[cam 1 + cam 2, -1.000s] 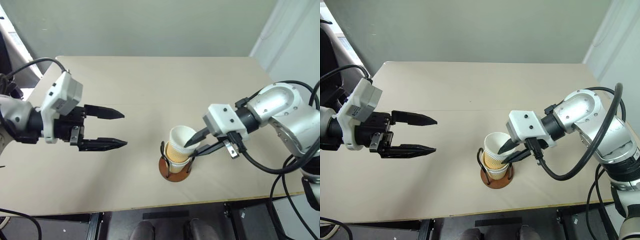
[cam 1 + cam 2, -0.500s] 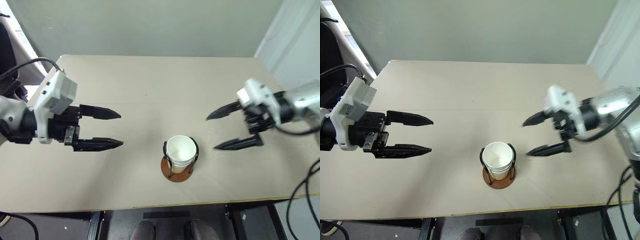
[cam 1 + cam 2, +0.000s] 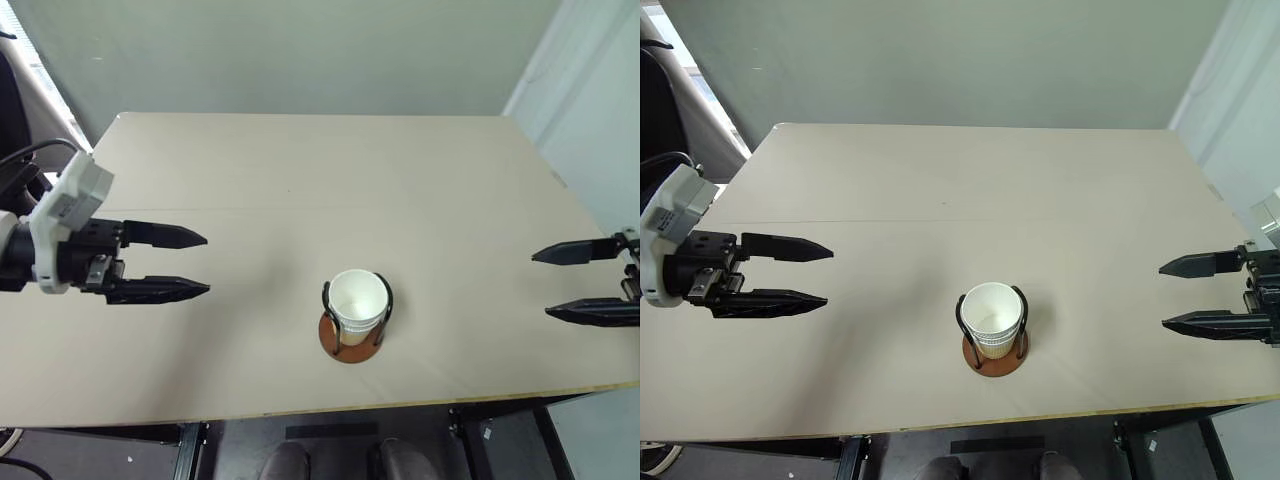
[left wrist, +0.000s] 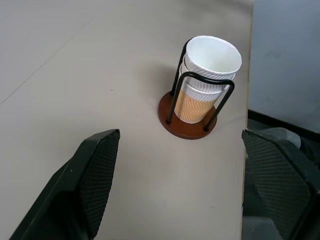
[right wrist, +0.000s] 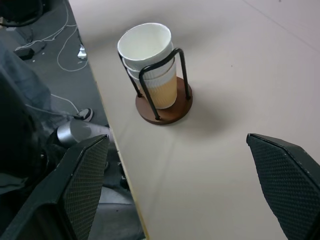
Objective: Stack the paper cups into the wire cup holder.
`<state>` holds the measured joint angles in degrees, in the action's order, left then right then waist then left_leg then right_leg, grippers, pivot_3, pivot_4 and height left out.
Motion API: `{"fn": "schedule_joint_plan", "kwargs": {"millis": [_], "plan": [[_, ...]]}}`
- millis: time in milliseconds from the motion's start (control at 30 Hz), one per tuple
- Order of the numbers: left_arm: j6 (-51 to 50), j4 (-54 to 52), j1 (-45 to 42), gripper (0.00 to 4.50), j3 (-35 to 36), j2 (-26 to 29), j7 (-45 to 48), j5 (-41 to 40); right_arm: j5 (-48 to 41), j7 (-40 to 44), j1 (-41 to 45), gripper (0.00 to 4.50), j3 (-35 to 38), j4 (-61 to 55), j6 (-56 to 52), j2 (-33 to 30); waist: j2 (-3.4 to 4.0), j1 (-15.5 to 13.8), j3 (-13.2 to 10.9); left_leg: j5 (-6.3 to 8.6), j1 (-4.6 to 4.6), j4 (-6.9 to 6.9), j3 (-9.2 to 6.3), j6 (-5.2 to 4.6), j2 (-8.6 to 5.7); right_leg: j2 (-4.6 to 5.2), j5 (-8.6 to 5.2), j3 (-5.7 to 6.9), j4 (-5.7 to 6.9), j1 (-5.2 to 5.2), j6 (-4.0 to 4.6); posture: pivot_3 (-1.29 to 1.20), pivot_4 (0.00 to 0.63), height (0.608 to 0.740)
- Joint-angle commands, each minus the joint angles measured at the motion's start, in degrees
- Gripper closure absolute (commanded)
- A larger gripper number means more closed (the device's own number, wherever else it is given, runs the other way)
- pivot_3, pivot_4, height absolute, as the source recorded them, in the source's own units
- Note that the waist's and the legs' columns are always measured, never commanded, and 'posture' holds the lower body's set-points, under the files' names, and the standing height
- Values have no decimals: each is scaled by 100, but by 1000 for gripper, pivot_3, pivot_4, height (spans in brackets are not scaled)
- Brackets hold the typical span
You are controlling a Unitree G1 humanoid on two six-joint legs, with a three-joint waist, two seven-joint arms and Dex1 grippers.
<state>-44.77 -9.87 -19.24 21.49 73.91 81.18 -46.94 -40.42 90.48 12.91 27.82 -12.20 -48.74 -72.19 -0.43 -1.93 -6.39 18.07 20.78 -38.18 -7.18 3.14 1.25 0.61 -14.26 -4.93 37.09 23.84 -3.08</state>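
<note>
A: How are the pincers?
B: The left gripper (image 3: 200,263) and the right gripper (image 3: 1169,294) are both wide open and empty, well apart from the wire cup holder (image 3: 994,352), one on each side of it.
A: The paper cups (image 4: 209,74)?
B: Nested upright inside it, mouths upward

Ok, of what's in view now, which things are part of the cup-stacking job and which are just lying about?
Part of the job:
- paper cups, nested inside the holder
- wire cup holder, near the table's front edge
- left claw, open, off to the side
- right claw, open, off to the side

Lying about:
- cables on the floor beside the table
</note>
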Motion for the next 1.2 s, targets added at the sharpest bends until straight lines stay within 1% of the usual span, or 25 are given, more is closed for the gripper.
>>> {"fn": "schedule_joint_plan", "kwargs": {"millis": [33, 500, 1200], "plan": [[127, 36, -226, 298, -28, 54, 26, 56, -98, -88, 36, 40, 82, -58, 131, -93, 1, 4, 0, 1, 0, 0, 0, -2, 0, 1, 0, -1, 1, 1, 0, 0, 150, 740], [115, 15, -307, 298, -64, 87, -29, 86, -161, -204, 228, 40, -212, 91, 281, -118, 1, 16, 0, 4, 3, 2, -1, -5, 3, -4, 0, 2, 1, 3, -1, 0, 150, 740], [226, 141, -546, 298, -344, 22, 22, 276, -177, -244, 270, 40, -208, 150, 303, -160, 1, 15, 0, 4, 3, 1, -1, -5, 4, -3, 1, 2, 1, 3, -1, 0, 150, 740]]}}
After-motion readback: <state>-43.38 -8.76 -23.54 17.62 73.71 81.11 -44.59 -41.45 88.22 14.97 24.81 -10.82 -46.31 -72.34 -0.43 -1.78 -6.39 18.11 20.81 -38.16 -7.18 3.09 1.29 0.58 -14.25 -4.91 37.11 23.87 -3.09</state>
